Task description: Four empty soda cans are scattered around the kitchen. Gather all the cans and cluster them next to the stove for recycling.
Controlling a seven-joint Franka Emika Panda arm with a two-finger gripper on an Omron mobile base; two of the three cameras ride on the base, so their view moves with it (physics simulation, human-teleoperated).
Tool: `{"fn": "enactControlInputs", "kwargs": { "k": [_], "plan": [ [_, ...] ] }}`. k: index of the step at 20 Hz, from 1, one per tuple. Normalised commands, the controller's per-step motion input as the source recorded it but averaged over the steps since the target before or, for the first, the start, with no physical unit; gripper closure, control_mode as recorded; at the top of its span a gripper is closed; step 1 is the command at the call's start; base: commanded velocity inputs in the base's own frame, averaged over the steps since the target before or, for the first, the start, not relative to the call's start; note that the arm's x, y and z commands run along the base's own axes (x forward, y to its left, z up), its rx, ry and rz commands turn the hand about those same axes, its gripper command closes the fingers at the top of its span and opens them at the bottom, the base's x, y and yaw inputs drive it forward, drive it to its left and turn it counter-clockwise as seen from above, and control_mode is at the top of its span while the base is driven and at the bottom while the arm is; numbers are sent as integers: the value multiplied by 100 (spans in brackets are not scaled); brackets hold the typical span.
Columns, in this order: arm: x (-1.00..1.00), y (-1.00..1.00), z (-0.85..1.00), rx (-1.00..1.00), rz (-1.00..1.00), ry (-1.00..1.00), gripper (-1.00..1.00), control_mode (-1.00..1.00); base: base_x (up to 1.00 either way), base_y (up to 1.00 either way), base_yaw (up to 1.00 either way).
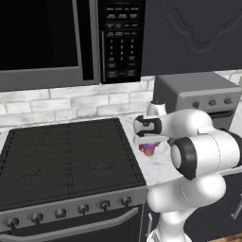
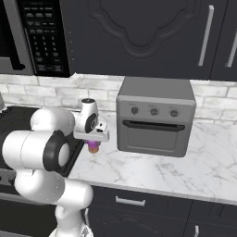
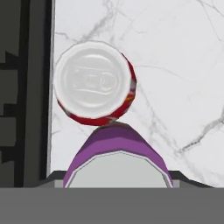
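A purple-pink soda can (image 3: 117, 151) sits between the fingers of my gripper (image 3: 118, 180), which is shut on it. The can (image 1: 149, 151) hangs under the hand just above the white marble counter (image 2: 152, 169). The hand points straight down, right of the stove (image 1: 71, 156). A red soda can (image 3: 94, 83) with a silver top stands upright on the counter. It is just past the purple one and close to the stove's edge (image 3: 26, 87). In the left base view a sliver of the red can (image 1: 141, 148) peeks out beside the purple can. In the right base view the purple can (image 2: 94, 147) shows below my gripper (image 2: 94, 140).
A grey boxy toaster oven (image 2: 155, 118) stands on the counter to the right of the hand, against the brick backsplash. A black microwave (image 1: 47, 38) with a keypad hangs above the stove. Dark cabinets (image 2: 139, 37) run overhead. Bare marble stretches in front of the toaster oven.
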Motion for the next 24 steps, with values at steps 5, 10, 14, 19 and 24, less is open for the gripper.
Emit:
{"fn": "enactControlInputs", "kwargs": {
  "k": [5,10,14,19,24],
  "plan": [
    [11,0,-9,0,0,0,100,-100,0,0,0],
    [0,0,-7,0,0,0,100,-100,0,0,0],
    [0,0,-6,0,0,0,100,-100,0,0,0],
    [0,0,-4,0,0,0,100,-100,0,0,0],
    [0,0,0,0,0,0,-100,-100,0,0,0]
  ]
}}
